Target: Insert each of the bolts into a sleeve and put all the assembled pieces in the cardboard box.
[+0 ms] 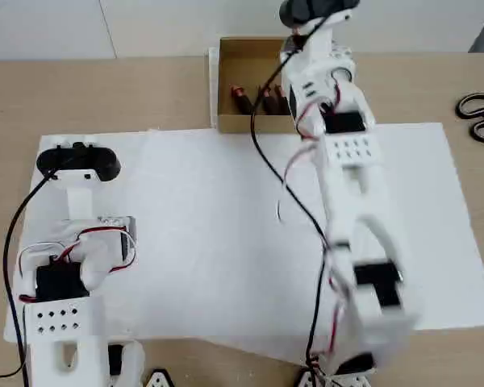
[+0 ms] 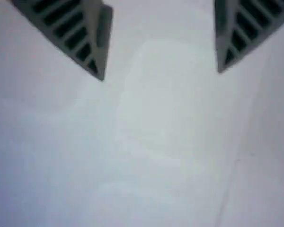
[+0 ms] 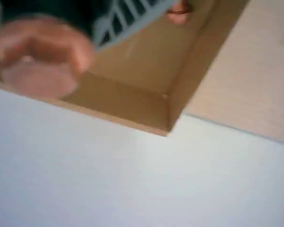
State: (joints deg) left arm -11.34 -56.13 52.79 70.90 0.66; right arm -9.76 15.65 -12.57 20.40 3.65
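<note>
The cardboard box (image 1: 226, 48) stands at the table's far edge. Inside it lie dark and reddish assembled pieces (image 1: 243, 100). My right arm (image 1: 339, 145) stretches over the box's right part. In the right wrist view its gripper (image 3: 85, 35) holds a copper-coloured assembled piece (image 3: 35, 61), blurred and close to the lens, above the box floor beside the box's corner (image 3: 168, 113). Another copper piece (image 3: 180, 12) lies deeper in the box. My left arm (image 1: 77, 173) stays at the left over the white paper. Its gripper (image 2: 158, 71) is open with nothing between the fingers.
A large white paper sheet (image 1: 226, 234) covers the table's middle. Black-handled scissors (image 1: 480, 113) lie on the bare wood at the far right. Black cables (image 1: 274, 173) run along both arms.
</note>
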